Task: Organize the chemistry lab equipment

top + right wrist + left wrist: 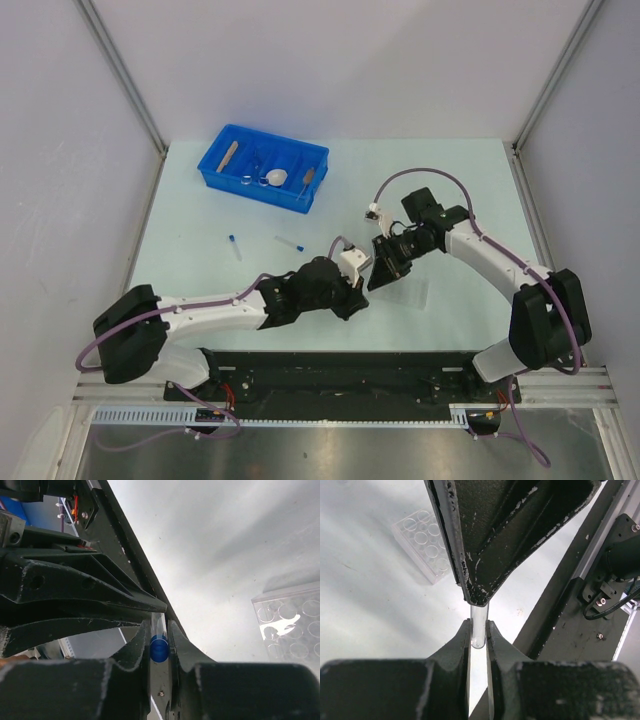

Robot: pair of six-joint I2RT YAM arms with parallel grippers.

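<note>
Gripping one tube's [479, 622] clear end, the left pincer [479, 630] faced the right pincer [160, 630], closed on its blue cap [159, 649], over the tabletop [185, 255]; the rack [415, 292] sat just beside them, two loose tubes [234, 246] lay farther off, the bin [255, 188] beyond.

Laid out as a robotics laboratory test cell. Enclosed on three sides by plain white panels [350, 60] set in aluminium corner posts [120, 70]. Floored with a pale, flat worktop [460, 180]. Equipped with a left arm [215, 315] and a right arm [495, 255], cabled in purple and bolted to a black base plate [340, 372] beside a slotted rail [130, 413]. Stocked with lab ware: blue compartmented bin [250, 188], clear tube rack [422, 542], blue-capped tubes [233, 246].
</note>
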